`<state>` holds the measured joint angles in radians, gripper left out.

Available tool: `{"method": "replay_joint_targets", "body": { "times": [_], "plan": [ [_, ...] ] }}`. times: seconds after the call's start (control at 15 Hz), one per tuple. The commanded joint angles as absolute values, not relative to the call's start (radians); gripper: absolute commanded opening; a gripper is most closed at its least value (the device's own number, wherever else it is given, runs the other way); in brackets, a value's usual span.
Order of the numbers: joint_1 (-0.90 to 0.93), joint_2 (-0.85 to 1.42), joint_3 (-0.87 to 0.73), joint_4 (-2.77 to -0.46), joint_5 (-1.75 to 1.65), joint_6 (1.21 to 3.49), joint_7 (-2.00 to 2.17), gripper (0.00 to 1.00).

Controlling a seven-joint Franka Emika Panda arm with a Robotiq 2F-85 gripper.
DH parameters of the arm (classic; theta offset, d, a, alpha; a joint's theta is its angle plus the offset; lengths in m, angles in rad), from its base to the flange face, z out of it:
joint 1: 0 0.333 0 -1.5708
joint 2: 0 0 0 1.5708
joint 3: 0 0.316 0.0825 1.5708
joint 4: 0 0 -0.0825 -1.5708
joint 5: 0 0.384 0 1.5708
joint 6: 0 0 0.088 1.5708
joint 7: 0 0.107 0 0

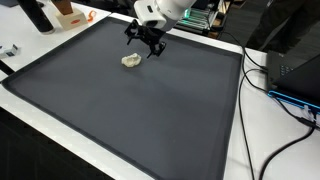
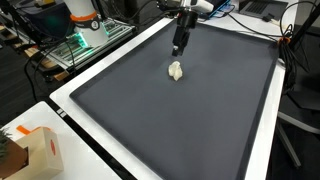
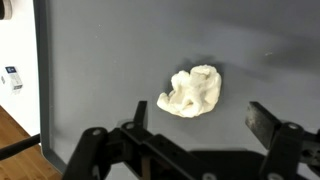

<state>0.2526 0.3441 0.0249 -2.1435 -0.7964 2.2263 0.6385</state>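
Wrist view: my black two-finger gripper (image 3: 200, 128) hangs spread wide and empty over the dark grey rubbery mat (image 3: 100, 50). The small crumpled off-white lump (image 3: 190, 92) lies on the mat just ahead of the fingers, with only bare mat between them. In an exterior view, an orange-and-white cardboard box (image 2: 40, 150) stands off the mat's corner. Black cables (image 1: 265, 80) trail beside the mat's edge.
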Motion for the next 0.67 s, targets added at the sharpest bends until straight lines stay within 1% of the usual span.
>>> {"method": "replay_joint_targets", "body": {
  "times": [0.0,0.6],
  "plan": [
    [0.215,0.315,0.055,-2.191,-0.745,2.251,0.524,1.0],
    [0.177,0.303,0.06,-2.194,-0.61,2.259,0.263,1.0]
  ]
}}
